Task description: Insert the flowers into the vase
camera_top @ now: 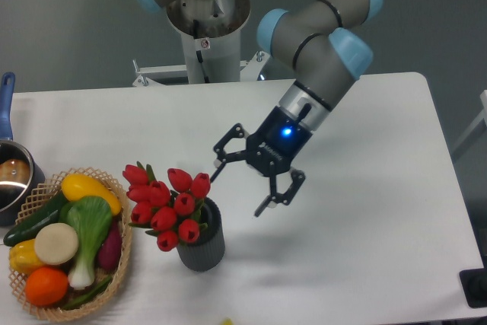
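flowers [166,205] in vase [202,245], gripper [240,188] spread

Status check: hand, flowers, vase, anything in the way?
Hand open, empty, up and right of the vase. Flowers stand in it, leaning left. Basket close by; nothing obstructing.

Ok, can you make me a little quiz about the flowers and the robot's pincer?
1. True or false: the flowers stand in the vase.
2. The pincer is: A) shut on the flowers, B) open and apart from them, C) inside the basket.
3. Fill in: beside the vase, the wicker basket holds toy ____.

Key: 1 true; 2 B; 3 vegetables.
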`<state>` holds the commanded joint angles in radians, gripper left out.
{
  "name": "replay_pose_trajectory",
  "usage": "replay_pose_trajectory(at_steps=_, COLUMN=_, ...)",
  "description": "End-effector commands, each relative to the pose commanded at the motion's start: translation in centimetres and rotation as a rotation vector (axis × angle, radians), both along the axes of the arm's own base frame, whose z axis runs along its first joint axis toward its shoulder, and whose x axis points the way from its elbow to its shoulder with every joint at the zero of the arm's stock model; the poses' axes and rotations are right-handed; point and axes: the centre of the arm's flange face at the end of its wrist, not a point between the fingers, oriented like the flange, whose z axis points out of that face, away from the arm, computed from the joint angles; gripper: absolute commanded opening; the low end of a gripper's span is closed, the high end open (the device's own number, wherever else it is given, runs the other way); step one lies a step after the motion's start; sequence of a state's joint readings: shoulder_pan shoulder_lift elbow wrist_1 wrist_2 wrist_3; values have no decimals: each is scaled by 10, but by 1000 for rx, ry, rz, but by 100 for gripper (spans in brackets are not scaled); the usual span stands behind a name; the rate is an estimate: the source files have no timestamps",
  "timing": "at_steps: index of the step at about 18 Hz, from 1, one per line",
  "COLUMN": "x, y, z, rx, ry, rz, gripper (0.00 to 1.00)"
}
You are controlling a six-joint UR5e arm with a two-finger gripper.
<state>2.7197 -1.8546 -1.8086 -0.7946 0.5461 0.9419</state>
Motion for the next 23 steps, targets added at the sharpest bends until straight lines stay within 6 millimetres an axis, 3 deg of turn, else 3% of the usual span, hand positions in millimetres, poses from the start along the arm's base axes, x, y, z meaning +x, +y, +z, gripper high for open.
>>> replay_pose_trajectory(at_steps=4, x=-33, y=-36, z=7, rx=3, ry=12, rz=80, gripper=100)
replay_pose_trajectory(at_steps=7, x=-63, y=-74, z=7, rx=-20, ry=25, rz=164, gripper=100)
replay_pose_trajectory(at_steps=10, x=-79, y=-103, z=8, rx=-167, ry=101, rz=246, gripper=100)
replay_pose_trajectory(at_steps=13, x=-96, y=-127, z=8, rx=-443, ry=247, rz=327, gripper=100)
replay_pose_trajectory(at_steps=15, x=-102, y=-141, z=1, rx=-613, ry=365, rz=297, gripper=100)
replay_pose_trajectory(at_steps=23, x=-119, y=-197, z=-23, rx=-878, ry=511, rz=140, gripper=100)
